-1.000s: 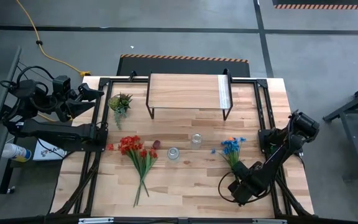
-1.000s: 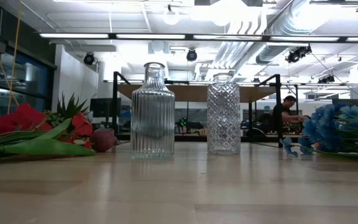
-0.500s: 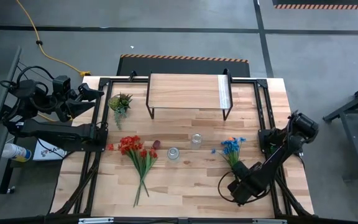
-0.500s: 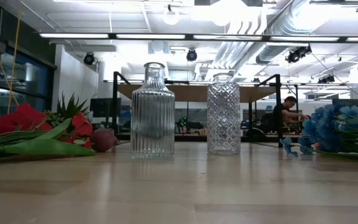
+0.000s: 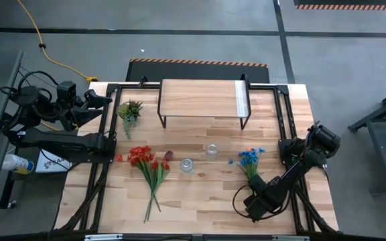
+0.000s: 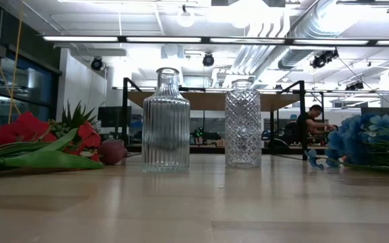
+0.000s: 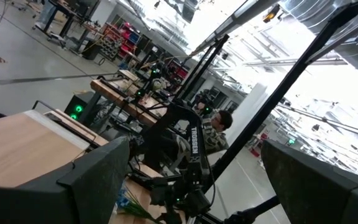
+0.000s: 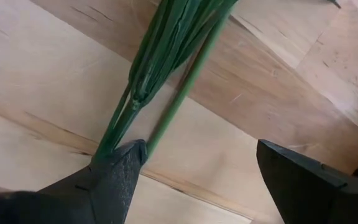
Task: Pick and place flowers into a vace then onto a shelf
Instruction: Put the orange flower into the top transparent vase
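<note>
Meanwhile the right gripper (image 5: 254,204) has crept lower over the blue-bloomed bunch's (image 5: 249,161) stems — fingers spread.

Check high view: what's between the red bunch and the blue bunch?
High view: a round maroon object beside the red bunch, then two glass vases, then bare table to the blue bunch.

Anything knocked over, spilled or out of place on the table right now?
Nothing stands out. Both vases stand upright, the red bunch and blue bunch lie flat, the shelf sits square. The right gripper, open, is over the blue bunch's stems.
</note>
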`<state>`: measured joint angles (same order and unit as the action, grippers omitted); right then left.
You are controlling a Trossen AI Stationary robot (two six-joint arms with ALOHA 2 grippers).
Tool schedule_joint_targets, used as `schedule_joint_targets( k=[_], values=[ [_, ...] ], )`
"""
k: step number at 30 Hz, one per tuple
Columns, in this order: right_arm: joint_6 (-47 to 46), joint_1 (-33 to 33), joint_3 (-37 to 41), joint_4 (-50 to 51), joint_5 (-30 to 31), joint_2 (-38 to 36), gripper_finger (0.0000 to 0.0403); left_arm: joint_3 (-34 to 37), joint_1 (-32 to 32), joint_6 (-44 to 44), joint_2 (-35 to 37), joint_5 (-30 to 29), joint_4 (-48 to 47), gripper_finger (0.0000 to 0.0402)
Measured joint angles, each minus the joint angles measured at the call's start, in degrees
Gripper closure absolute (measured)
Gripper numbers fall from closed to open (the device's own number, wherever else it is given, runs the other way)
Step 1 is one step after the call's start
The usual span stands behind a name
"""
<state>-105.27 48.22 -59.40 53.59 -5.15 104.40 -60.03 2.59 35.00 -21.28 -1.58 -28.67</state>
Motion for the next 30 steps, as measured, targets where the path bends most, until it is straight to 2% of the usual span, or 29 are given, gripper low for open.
schedule_joint_targets(
  k=[5, 17, 23, 30],
  values=[
    [-0.8, 0.0, 0.0, 0.2, -0.8, 0.1, 0.0096, 0.0, 0.0, 0.0, 0.0, 0.0, 0.0, 0.0002],
    [-1.8, 0.0, 0.1, 0.6, -2.1, 0.1, 0.0155, 0.0, 0.0, 0.0, 0.0, 0.1, 0.0, 0.0002],
    [-2.6, 0.0, 0.2, 3.2, -5.1, 0.2, 0.0173, 0.0, 0.0, 0.0, 0.0, 0.2, 0.0, 0.0002],
    [-2.5, 0.1, 0.2, 3.4, -5.1, 0.2, 0.0186, 0.0, 0.0, 0.0, 0.0, 0.2, 0.0, 0.0002]
  ],
)
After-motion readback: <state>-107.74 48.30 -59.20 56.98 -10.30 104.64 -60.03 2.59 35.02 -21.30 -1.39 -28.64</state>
